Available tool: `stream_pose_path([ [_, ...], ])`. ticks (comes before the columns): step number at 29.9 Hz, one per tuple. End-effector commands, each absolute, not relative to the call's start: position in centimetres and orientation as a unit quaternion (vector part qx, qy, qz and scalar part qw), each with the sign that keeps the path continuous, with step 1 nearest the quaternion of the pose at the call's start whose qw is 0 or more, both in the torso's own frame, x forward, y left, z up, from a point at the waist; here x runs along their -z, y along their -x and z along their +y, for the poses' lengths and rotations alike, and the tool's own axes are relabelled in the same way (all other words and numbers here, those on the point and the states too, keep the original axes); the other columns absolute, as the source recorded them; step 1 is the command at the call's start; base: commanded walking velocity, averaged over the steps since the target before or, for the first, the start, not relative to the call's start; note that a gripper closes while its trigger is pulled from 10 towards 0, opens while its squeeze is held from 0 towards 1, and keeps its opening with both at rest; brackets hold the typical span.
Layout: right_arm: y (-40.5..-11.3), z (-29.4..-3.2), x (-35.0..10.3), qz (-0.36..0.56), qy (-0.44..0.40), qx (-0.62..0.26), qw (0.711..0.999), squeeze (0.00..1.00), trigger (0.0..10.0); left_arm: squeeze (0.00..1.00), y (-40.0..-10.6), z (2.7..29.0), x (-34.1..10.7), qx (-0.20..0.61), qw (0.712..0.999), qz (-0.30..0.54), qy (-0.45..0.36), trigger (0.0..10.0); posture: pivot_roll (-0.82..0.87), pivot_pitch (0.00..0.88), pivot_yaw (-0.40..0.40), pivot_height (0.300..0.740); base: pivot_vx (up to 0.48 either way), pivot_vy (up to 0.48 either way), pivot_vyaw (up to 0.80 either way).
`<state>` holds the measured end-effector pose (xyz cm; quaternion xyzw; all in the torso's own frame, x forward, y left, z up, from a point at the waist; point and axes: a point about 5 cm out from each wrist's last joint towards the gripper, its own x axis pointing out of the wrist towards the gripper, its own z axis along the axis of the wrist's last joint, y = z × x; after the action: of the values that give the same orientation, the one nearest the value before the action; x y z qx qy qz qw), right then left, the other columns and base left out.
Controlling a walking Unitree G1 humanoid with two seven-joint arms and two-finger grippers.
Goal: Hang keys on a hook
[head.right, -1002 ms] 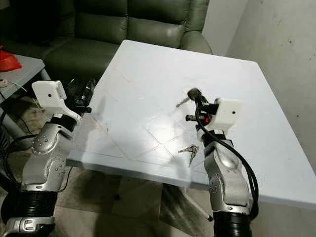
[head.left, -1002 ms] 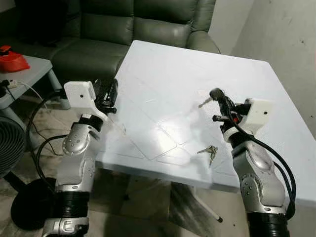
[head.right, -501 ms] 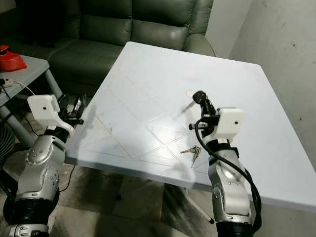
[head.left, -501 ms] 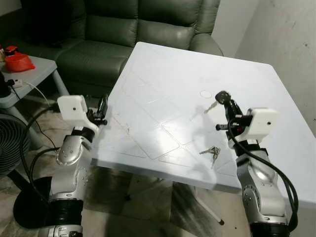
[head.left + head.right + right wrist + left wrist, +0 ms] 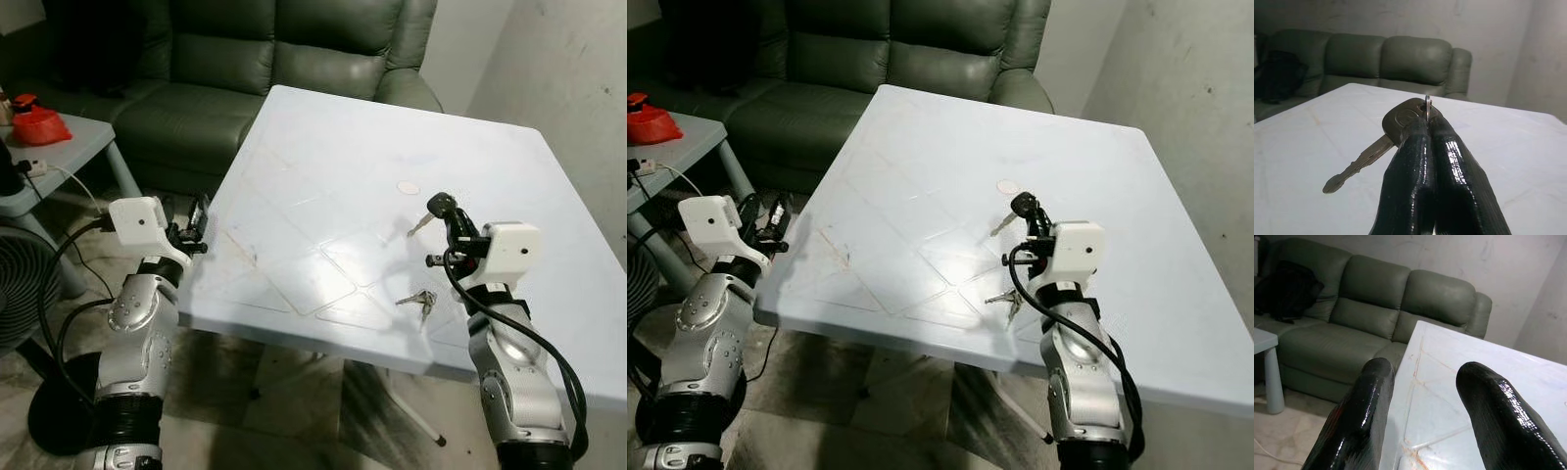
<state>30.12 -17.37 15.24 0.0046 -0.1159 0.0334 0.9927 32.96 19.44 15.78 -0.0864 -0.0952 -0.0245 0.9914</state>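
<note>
white table (image 5: pixel 323 157) is filling the middle of the room, with a grey-green sofa (image 5: pixel 274 59) standing behind it and a small side table (image 5: pixel 59 147) off to the robot's left. on that side table a red container (image 5: pixel 37 124) is sitting; whatever it may be holding is too small to tell. nearest the robot, a bunch of keys (image 5: pixel 418 301) is lying on the table just beside the right arm. right gripper (image 5: pixel 1427 128) is pinching its fingers together on a single key (image 5: pixel 1369 154), holding it above the table with the blade sticking out sideways. left gripper (image 5: pixel 1422 377) is hovering at the table's left edge with fingers spread apart, lower and further out than a second ago.
</note>
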Motion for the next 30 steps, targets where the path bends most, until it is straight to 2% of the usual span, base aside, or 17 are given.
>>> stream_pose_path([
  [1, -30.27, -17.71, -15.28, -0.111, 0.0, -0.022, 0.994, 0.0, 10.0, 0.0, -33.36, 19.27, -16.29, 0.025, 0.991, -0.102, 0.078, 10.0, -0.14, 0.0, -0.059, 0.74, 0.0, 0.0, -0.77],
  [14, -30.53, -17.58, -15.24, -0.109, 0.007, -0.022, 0.994, 0.0, 10.0, 0.0, -33.68, 19.29, -16.4, 0.025, 0.99, -0.104, 0.089, 10.0, -0.14, 0.0, -0.063, 0.74, 0.0, 0.0, -0.77],
  [20, -30.6, -17.56, -15.18, -0.105, 0.01, -0.021, 0.994, 0.0, 10.0, 0.0, -33.78, 19.3, -16.35, 0.023, 0.991, -0.1, 0.086, 10.0, -0.14, 0.0, -0.064, 0.74, 0.0, 0.386, -0.77],
  [30, -30.6, -17.53, -14.99, -0.1, 0.014, -0.021, 0.995, 0.0, 10.0, 0.0, -33.97, 18.95, -16.36, 0.026, 0.991, -0.098, 0.088, 10.0, -0.14, 0.0, -0.062, 0.74, 0.0, 0.0, -0.77],
])
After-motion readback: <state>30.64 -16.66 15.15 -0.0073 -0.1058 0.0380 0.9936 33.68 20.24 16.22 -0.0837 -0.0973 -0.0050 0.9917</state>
